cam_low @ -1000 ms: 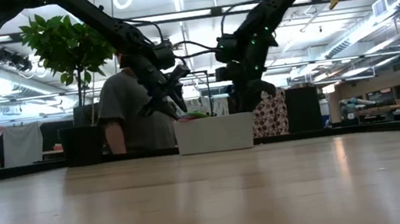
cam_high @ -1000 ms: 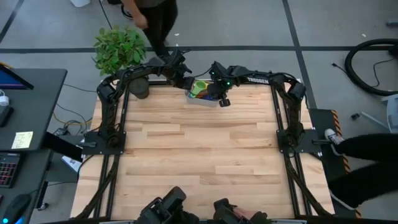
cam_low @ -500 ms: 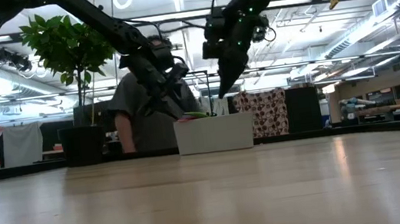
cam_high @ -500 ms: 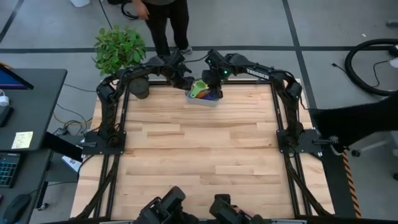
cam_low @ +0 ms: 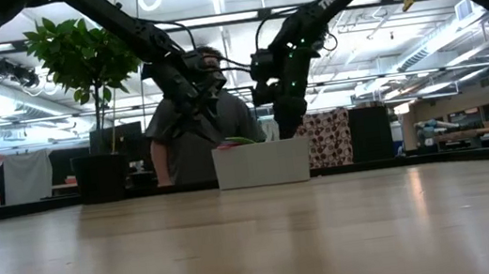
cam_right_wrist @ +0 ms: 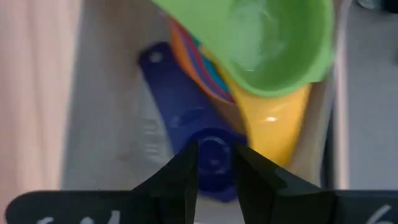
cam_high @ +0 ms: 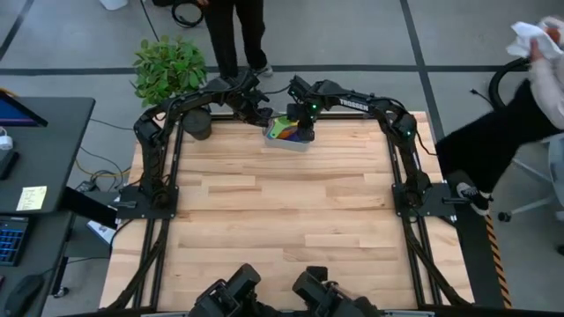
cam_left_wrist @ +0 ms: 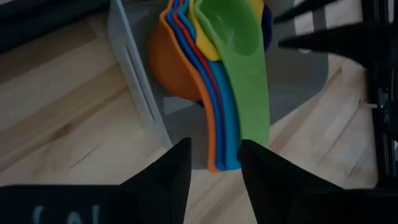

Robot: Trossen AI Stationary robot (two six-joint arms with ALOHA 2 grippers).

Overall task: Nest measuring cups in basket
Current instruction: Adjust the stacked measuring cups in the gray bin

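Jaws, right: set narrowly apart above the small dark blue cup (cam_right_wrist: pixel 199 143); nothing is seen clamped between the fingers (cam_right_wrist: pixel 177 177), and contact with the cup cannot be told.
Jaws, left: held apart with a gap between the fingers (cam_left_wrist: pixel 168 174), just off the handle ends of the stacked cups; nothing is gripped.
Right gripper (cam_high: pixel 302 123): placed over the basket (cam_high: pixel 291 141) at the far edge of the worktop (cam_high: pixel 282 211).
Left gripper (cam_high: pixel 256 110): placed just beside the basket's left end, pointed at the stack.
Measuring cups (cam_left_wrist: pixel 217 81): nested inside the basket, orange outermost, then red, blue and yellow, with the green cup (cam_right_wrist: pixel 267 43) on top; the handles are fanned over the basket wall.
Dark blue cup: lying loose on the basket floor beside the stack, not yet nested.
Step in hand: judged to be the pick-up of the last loose cup by the right gripper.
Next move: a descent and closure on the dark blue cup's bowl or handle is called for, then a lift and placement into the green cup; the stack should not be knocked.
Surroundings: a person (cam_low: pixel 197 138) is seen behind the worktop, and a potted plant (cam_high: pixel 172 70) off its far left corner.
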